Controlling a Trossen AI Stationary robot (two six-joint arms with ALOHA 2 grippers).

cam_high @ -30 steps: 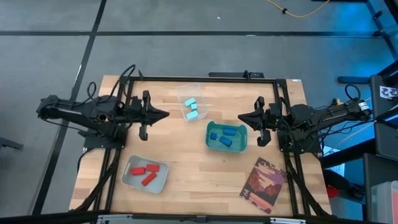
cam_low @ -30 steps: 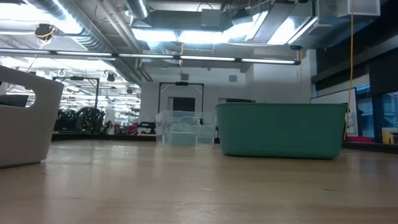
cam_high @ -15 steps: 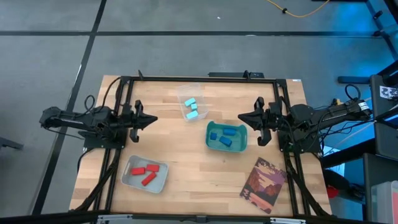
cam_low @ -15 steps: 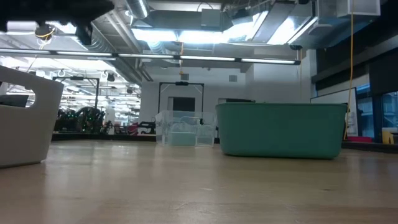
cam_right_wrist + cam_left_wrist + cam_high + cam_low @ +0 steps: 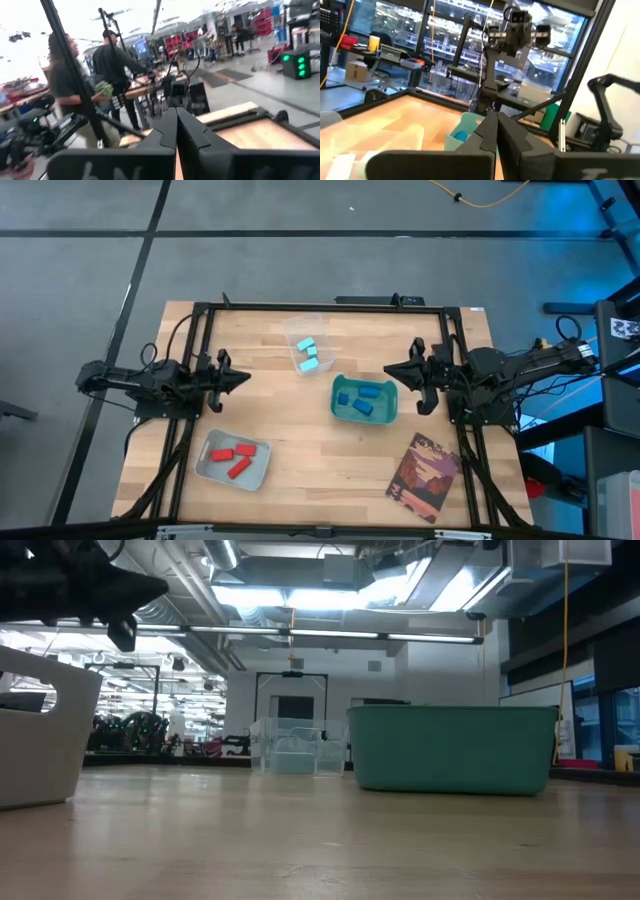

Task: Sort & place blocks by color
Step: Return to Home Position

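Three light cyan blocks (image 5: 308,355) lie in a clear tray (image 5: 293,331) at the table's far middle. The darker blue blocks (image 5: 362,398) lie in the teal bin (image 5: 338,412). Three red blocks (image 5: 233,458) lie in the grey tray (image 5: 258,474) near the left front. My left gripper (image 5: 247,378) hangs shut above the table's left side, above the grey tray's far side, touching nothing; its shut fingertips (image 5: 496,120) point across the table. My right gripper (image 5: 387,368) hangs shut at the right, just beside the teal bin, touching nothing.
A picture card (image 5: 424,477) lies at the table's near right corner. The black frame (image 5: 330,307) runs round the table's edges. Bare wood lies in the table's middle and near side. People stand in the room beyond, in the right wrist view (image 5: 112,65).
My left arm has drawn back toward the table's left edge, its shut gripper moving away from the clear tray, and it has come down into the low view's top left. My right arm has kept still. No block has moved.
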